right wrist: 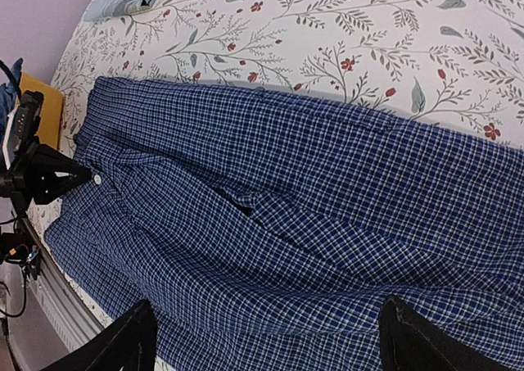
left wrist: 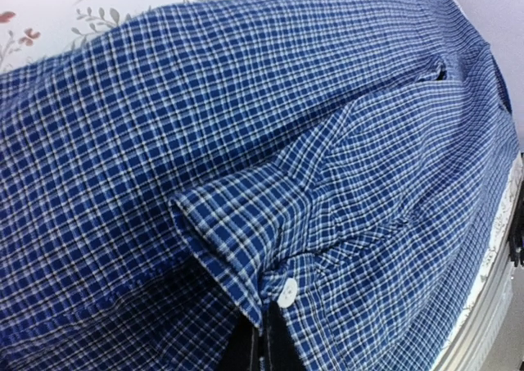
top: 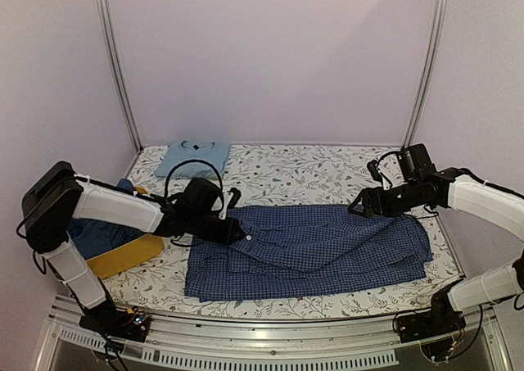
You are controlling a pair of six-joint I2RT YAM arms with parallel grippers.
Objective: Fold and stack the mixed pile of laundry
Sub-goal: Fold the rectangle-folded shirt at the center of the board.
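Table cover: a flowered cloth (top: 295,170) lies under both tools and shows bare beyond the right one, up to the far wall.
Shirt: the navy-and-white checked shirt (top: 311,244) is spread flat on the cover. It reaches from the tips of the left gripper across to below the right gripper. A sleeve is folded over its middle.
Basket: a yellow basket (top: 123,256) sits behind the left gripper, on the outer side of that arm and near the shirt's edge.
T-shirt: a light blue T-shirt (top: 192,158) lies flat beyond the left gripper at the far corner, well apart from the shirt.
Dark clothes: blue clothes (top: 98,236) sit in the basket, partly hidden by the left arm crossing in front.
Left gripper: the left gripper (left wrist: 262,346) is clamped tight on the shirt's cuff.
Right gripper: the right gripper (right wrist: 270,338) has its jaws spread wide, with checked cloth below them and nothing held. Whether it touches the shirt cannot be told.
Cuff: the doubled cuff (left wrist: 237,240) stands up directly ahead of the left tips.
Button: a white button (left wrist: 286,291) sits just beside those tips.
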